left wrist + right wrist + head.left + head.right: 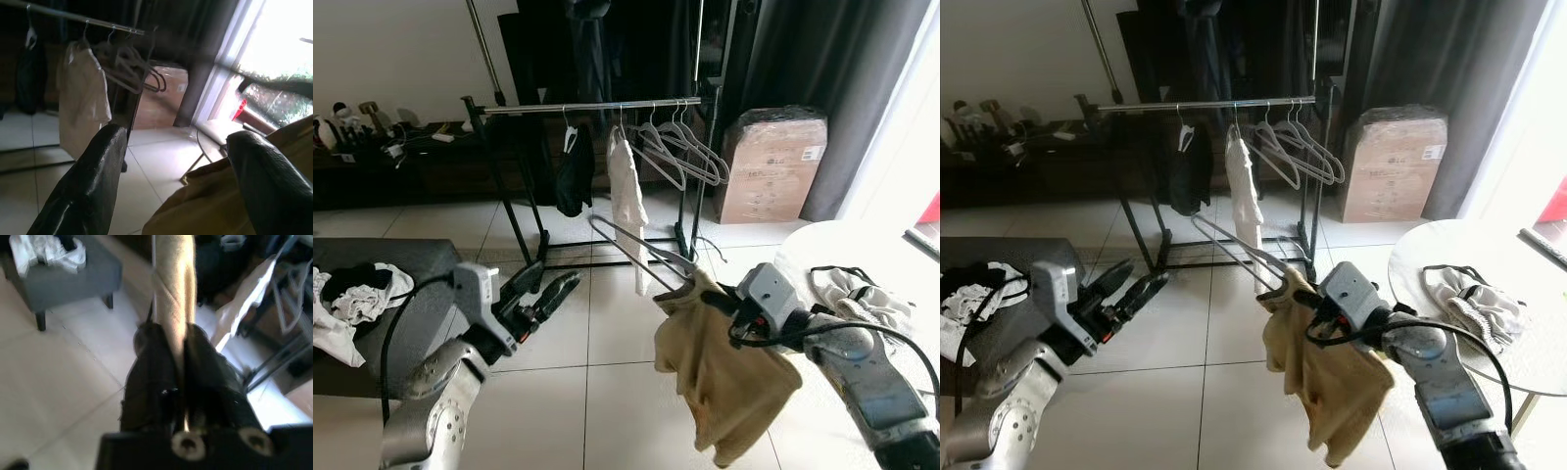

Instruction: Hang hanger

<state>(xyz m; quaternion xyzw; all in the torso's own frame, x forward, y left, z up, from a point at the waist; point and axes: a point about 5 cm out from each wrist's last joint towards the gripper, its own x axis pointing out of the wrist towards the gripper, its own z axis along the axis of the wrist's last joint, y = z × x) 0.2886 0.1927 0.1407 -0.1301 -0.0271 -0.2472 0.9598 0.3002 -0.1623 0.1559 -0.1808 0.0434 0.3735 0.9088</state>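
Between you and the clothes rack [592, 105] the tiled floor [597, 333] is open. On the rail, a black garment [575, 171], a white garment [626, 191] and empty hangers [680, 147] take the middle and right; the left stretch is bare. A grey ottoman [382, 294] blocks your left, a round table [862, 264] your right.

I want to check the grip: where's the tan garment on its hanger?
The tan garment hangs from the right claw, low and right in the eye views, short of the clothes rail.
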